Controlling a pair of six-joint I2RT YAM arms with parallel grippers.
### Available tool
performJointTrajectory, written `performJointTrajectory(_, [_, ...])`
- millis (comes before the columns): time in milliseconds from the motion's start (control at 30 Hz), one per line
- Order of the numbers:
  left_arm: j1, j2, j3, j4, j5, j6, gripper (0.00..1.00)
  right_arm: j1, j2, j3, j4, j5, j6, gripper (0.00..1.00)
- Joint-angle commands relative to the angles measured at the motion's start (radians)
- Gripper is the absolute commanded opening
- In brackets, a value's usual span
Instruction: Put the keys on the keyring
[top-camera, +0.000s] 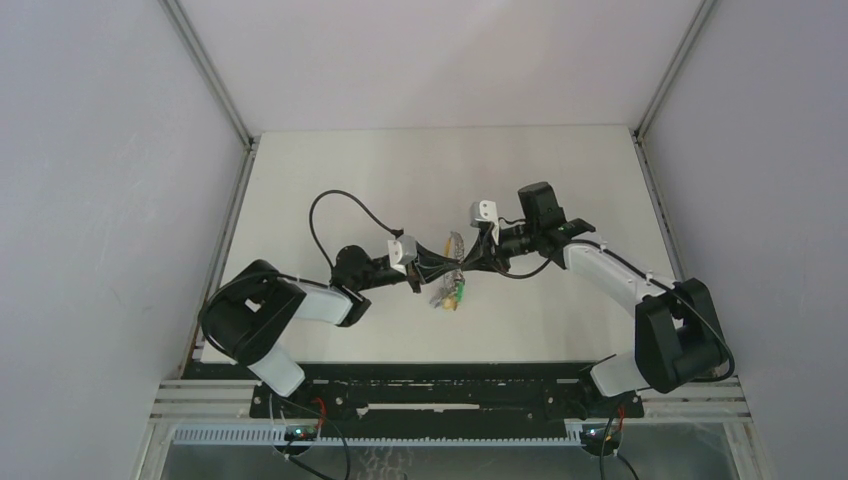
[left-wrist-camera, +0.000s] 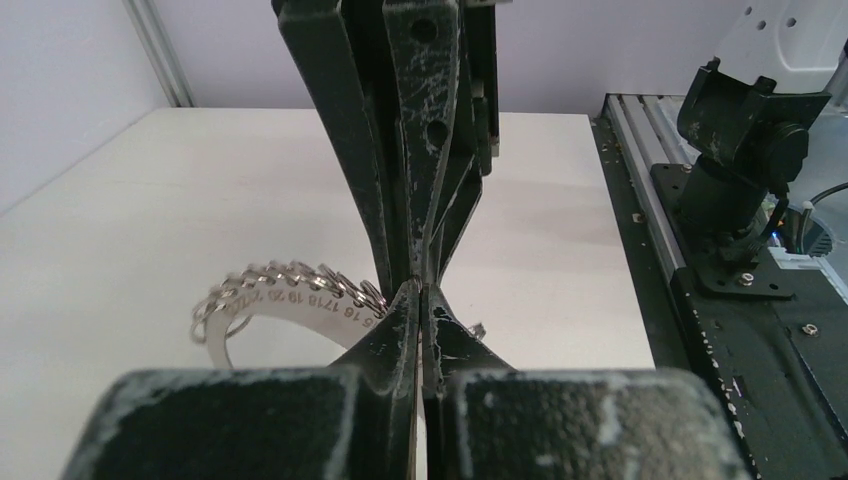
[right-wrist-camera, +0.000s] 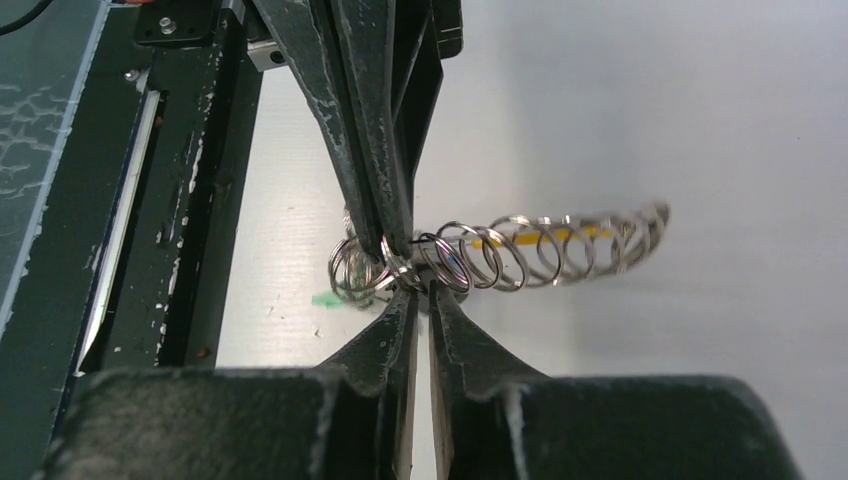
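The keyring (top-camera: 452, 286) hangs between both grippers over the middle of the table, with its yellow band and green tags below them. In the left wrist view its numbered silver band (left-wrist-camera: 290, 305) carries several small rings. My left gripper (left-wrist-camera: 420, 292) is shut on that band. In the right wrist view the row of rings (right-wrist-camera: 540, 245) runs to the right over the yellow band. My right gripper (right-wrist-camera: 420, 290) has its jaws a thin slit apart, tips against the end rings. The left fingers (right-wrist-camera: 370, 150) come in level from the left and pinch there too. The keys are out of view.
The white table (top-camera: 560, 180) is walled on three sides. A black rail (top-camera: 430, 385) runs along the near edge. A black cable (top-camera: 335, 205) loops above the left arm. The right arm's base (left-wrist-camera: 740, 150) stands on that rail.
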Motion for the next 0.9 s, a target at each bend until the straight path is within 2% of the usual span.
performJointTrajectory(0, [-0.007, -0.050, -0.009, 0.095, -0.005, -0.004, 0.00, 0.013, -0.028, -0.027, 0.105, 0.004, 0.026, 0.09])
performJointTrajectory(300, [-0.008, -0.046, -0.010, 0.095, -0.013, -0.004, 0.00, 0.003, -0.073, -0.046, 0.094, 0.000, -0.002, 0.13])
performJointTrajectory(567, [-0.007, -0.040, -0.006, 0.095, -0.013, -0.006, 0.00, -0.047, -0.203, -0.137, 0.147, -0.041, -0.022, 0.17])
performJointTrajectory(867, [-0.008, -0.042, -0.004, 0.096, -0.012, -0.011, 0.00, -0.040, -0.170, -0.139, 0.191, -0.088, -0.049, 0.20])
